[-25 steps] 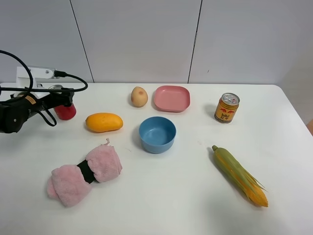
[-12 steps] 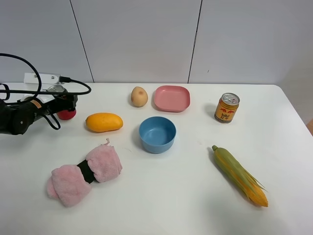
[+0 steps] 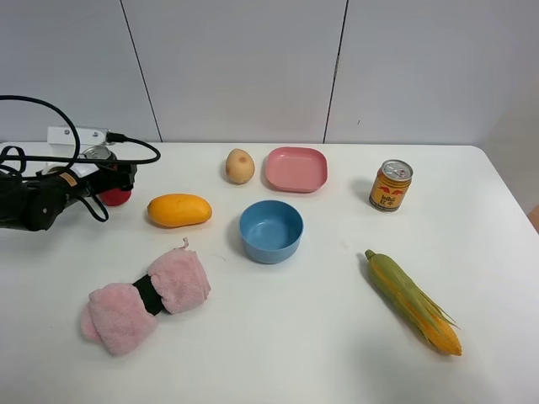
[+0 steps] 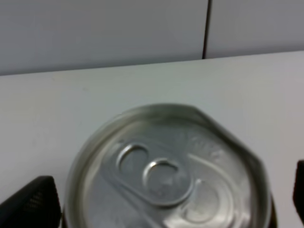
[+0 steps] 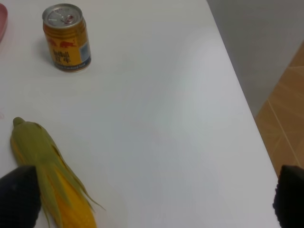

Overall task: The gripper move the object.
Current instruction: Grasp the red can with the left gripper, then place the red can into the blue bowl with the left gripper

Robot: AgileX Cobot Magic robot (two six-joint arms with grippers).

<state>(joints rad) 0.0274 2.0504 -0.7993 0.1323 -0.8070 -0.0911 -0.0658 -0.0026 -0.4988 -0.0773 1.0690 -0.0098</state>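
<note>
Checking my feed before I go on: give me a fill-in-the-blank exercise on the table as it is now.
The drink can between the left gripper's fingertips has a ___ body. The yellow can stands ___. The blue bowl holds ___. The corn shows in the ___ wrist view.
Missing words: red; upright; nothing; right.

Silver-topped can (slightly blurred) sits between black pincer tips, not clamped.

Exterior high, frontal, whole table; left wrist close; right shares corn.
</note>
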